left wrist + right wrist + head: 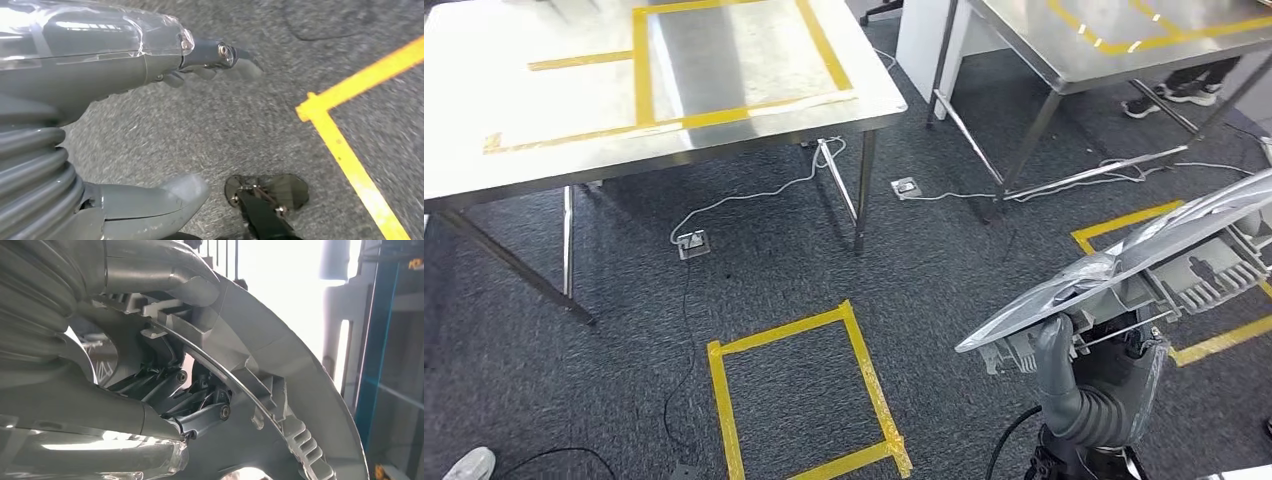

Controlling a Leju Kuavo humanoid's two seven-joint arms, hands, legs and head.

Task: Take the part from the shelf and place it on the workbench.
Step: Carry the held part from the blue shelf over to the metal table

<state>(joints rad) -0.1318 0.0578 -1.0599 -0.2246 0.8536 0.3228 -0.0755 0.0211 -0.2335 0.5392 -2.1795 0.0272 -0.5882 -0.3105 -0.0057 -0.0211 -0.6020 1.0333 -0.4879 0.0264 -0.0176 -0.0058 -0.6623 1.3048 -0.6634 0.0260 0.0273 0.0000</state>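
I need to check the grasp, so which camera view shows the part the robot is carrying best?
The head view: the long grey part shows along much of its length, with the right robot hand gripping its near end. The right wrist view gives a close look at its ribbed underside. The left wrist view looks at carpet.

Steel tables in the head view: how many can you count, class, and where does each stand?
2. One steel table stands at the upper left, marked with yellow tape. The other table stands at the upper right, cut off by the picture's edge. More may stand outside the frame.
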